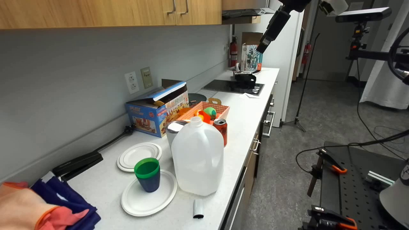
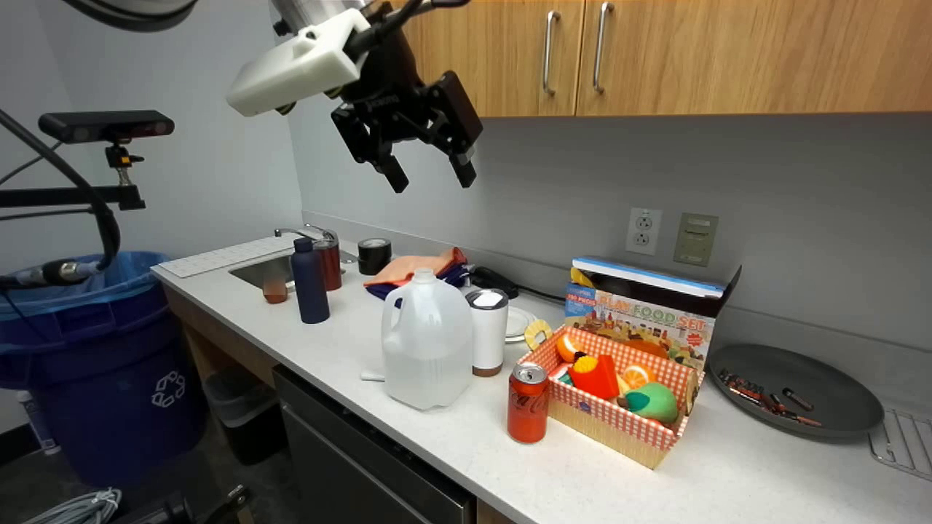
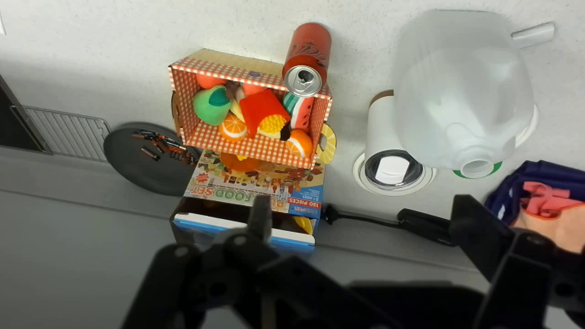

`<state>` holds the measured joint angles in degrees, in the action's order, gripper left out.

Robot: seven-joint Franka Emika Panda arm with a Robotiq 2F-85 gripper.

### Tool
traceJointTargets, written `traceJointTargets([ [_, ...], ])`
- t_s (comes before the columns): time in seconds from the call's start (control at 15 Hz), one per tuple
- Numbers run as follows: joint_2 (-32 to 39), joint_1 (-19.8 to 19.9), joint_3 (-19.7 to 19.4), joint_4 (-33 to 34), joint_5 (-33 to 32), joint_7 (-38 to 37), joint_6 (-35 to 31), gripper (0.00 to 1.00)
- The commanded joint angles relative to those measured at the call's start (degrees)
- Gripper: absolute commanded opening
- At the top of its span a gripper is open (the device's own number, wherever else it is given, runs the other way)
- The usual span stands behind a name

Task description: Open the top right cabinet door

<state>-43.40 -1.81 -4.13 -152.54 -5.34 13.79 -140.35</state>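
Observation:
The top right cabinet door (image 1: 199, 12) (image 2: 757, 58) is a flat light wood-grain panel in both exterior views, lying flush and closed. Its slim silver bar handle (image 1: 185, 7) (image 2: 599, 51) is near the lower corner, beside the seam with the matching adjoining door (image 1: 86, 12) (image 2: 502, 62). My gripper (image 2: 432, 182) is open and empty, pointing down in the air above the counter. In that exterior view its fingertips appear below and left of the doors. It also shows edge-on (image 1: 262, 48). In the wrist view the fingers (image 3: 363, 217) are wide apart; no cabinet door shows there.
The white counter (image 2: 349, 364) bears a clear jug (image 2: 428, 342), a red can (image 2: 528, 404), a basket of toy food (image 2: 611, 407), a blue toy box (image 1: 143, 116), a white tumbler (image 2: 488, 331) and a dark pan (image 2: 797, 389). A stand-mounted camera (image 1: 364, 14) stands across the aisle.

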Motion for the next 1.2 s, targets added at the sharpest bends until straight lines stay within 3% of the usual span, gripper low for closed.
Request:
traceJointTargets([
  [0.0,0.0,-0.1,-0.1,0.1,-0.1,-0.1,0.1,1.0],
  [0.07,11.4,-0.4,2.7,7.0,-0.5,-3.1,-4.6,1.0],
  [0.4,24.6,3.5,8.8,16.0,-6.6,-8.3,-14.0,1.0],
  [0.6,34.1,8.1,13.7,26.4,-16.5,-16.4,-9.2,1.0],
  [0.67,27.1,4.1,9.8,18.2,-11.7,-12.1,-12.4,1.0],
  [0.87,33.6,5.3,11.0,24.4,-15.3,-15.2,-11.1,1.0],
  [1.13,33.7,5.6,11.3,25.7,-17.7,-17.5,-6.4,1.0],
])
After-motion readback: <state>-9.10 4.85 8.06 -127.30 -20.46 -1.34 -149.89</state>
